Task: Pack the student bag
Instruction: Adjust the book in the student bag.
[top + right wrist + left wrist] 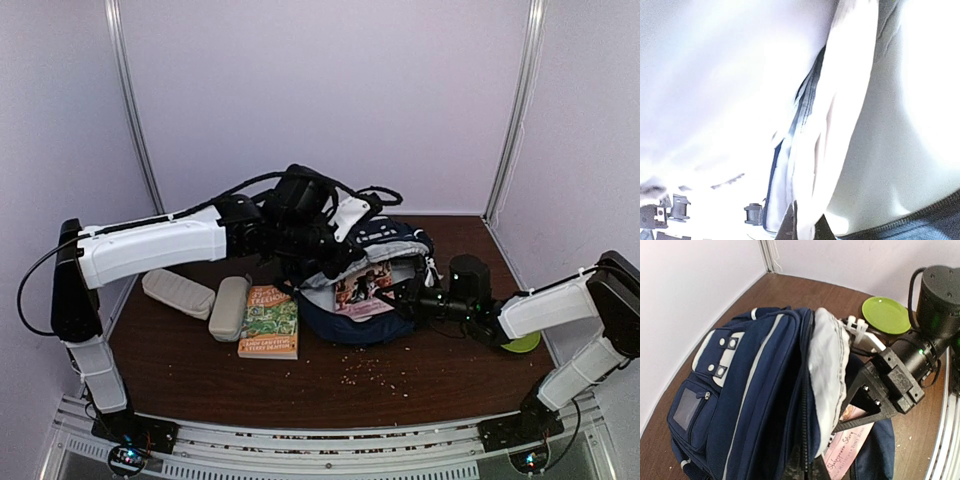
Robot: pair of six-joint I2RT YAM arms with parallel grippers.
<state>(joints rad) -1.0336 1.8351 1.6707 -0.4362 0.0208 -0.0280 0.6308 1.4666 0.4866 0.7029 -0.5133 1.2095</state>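
The student bag [345, 325], navy with white stripes and grey lining, lies in the middle of the table with its mouth held apart. In the left wrist view my left gripper [807, 462] is shut on the bag's [755, 390] zipper edge. From the right, my right gripper [400, 293] reaches in, shut on the edge of a pink book; its wrist view is washed out and shows the fingers [790, 225] pinching the book's pale edge. The pink book [850, 452] lies inside the opening, under the right gripper's black finger [875, 390].
A green-covered book [270, 325] lies on the table left of the bag. Two grey pouches [178, 293] [229, 307] sit further left. A lime-green plate [522, 343] lies under the right arm. Small crumbs [375, 372] dot the wood in front of the bag.
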